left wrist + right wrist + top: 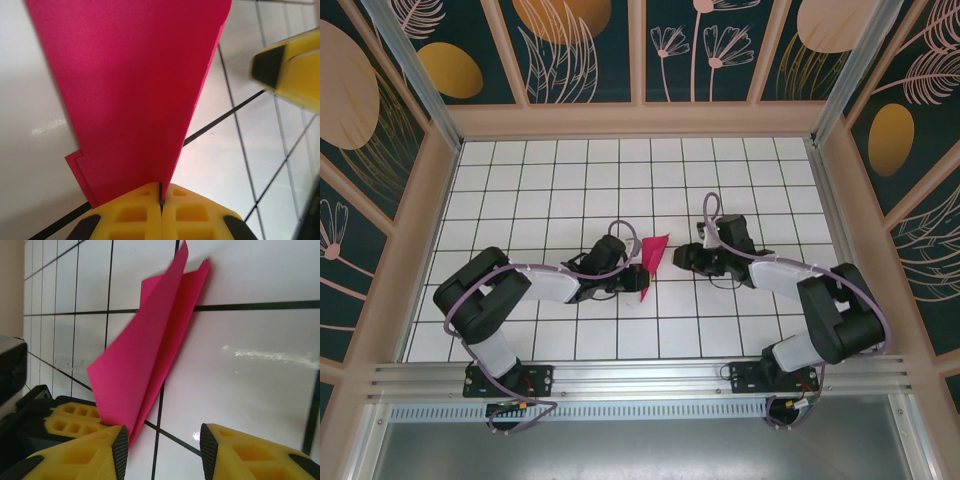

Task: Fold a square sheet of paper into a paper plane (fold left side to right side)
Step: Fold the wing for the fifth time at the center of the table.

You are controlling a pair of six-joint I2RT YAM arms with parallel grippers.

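The paper plane (655, 255) is found near the middle of the white gridded table (520, 190), a little closer to the near edge than to the far one, between the two arms. It is held up on edge rather than laid flat, as a slim pink folded shape that is broad at one end and narrows toward the other. The left claw (161, 204) is seen fully closed, and the narrow end of the plane is pinched between its yellow fingers (130, 215), with the layered pink folds fanning upward and away from them. A stepped double edge of paper is visible just beside the grip on one side. The right claw (162, 452) is set close to the plane from the right side, its jaws standing moderately apart with bare table showing in the gap. Nothing is gripped by it; the lower edge of the plane lies just beside the inner pad of one finger (75, 457), and whether it is touched cannot be told.
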